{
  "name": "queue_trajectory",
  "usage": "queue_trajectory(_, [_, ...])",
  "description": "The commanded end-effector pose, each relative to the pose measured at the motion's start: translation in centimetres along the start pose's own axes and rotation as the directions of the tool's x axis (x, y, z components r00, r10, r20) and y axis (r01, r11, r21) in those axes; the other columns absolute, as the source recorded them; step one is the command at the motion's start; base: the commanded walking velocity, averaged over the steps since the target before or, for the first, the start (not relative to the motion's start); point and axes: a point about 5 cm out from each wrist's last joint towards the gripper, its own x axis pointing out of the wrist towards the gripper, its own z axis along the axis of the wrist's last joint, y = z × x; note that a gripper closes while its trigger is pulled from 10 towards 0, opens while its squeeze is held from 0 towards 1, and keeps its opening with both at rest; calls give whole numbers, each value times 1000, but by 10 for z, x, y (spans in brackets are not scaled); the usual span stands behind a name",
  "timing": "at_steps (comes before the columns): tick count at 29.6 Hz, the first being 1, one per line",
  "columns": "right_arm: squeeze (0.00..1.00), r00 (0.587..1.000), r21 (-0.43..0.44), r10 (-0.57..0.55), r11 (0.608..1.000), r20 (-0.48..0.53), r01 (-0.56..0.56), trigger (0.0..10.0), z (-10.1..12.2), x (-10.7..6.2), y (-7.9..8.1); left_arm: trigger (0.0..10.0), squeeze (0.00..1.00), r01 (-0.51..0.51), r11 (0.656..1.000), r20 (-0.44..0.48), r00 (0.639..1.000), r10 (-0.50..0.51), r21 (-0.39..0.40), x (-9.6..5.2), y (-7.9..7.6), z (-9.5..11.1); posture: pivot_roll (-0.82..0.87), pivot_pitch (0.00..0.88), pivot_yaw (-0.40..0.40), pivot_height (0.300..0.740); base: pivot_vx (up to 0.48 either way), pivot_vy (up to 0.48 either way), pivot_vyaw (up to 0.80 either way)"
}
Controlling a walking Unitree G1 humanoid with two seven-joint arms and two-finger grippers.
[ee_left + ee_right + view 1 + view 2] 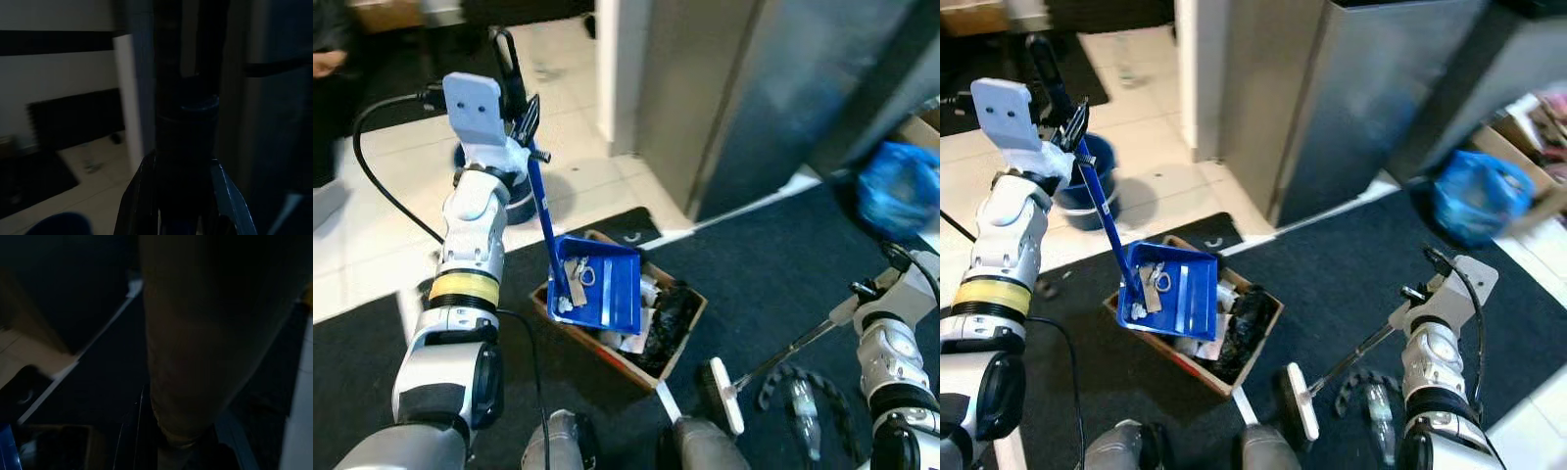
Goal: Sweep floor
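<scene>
The blue plastic dustpan [603, 281] (scraps on its ribbed tray) tilts over a cardboard box [680, 338], its long handle slanting up into the clamped left gripper [524, 122]. The right gripper [1420, 294] grasps the broom [1304, 399], its thin metal shaft angling down to the dark carpet [764, 274].

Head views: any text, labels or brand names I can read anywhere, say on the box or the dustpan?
None readable.
Cardboard box: no print visible.
Blue dustpan: plain; the scraps in it are too small to tell.
Black mat: a pale mark at its edge, too blurred to read.
</scene>
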Motion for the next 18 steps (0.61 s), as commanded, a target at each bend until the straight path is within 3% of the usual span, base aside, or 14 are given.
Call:
queue_trajectory(1, [0, 1000, -4, -2, 1000, -1, 2, 10000, -2, -1, -2, 10000, 0, 10, 1000, 42, 999, -11, 12, 3, -2, 6, 75, 5, -39, 740, 0, 0, 0])
queue_trajectory(11, [0, 1000, -1, 17, 1000, 1, -17, 10000, -5, -3, 2, 10000, 0, 5, 1000, 43, 999, -5, 1, 2, 2, 6, 86, 12, -32, 740, 0, 0, 0])
queue_trajectory(18, [0, 1000, 9, 13, 1000, -8, -13, 10000, -11, -6, 2, 10000, 0, 60, 995, 32, 998, -62, 78, 3, -1, 8, 91, 29, -23, 740, 0, 0, 0])
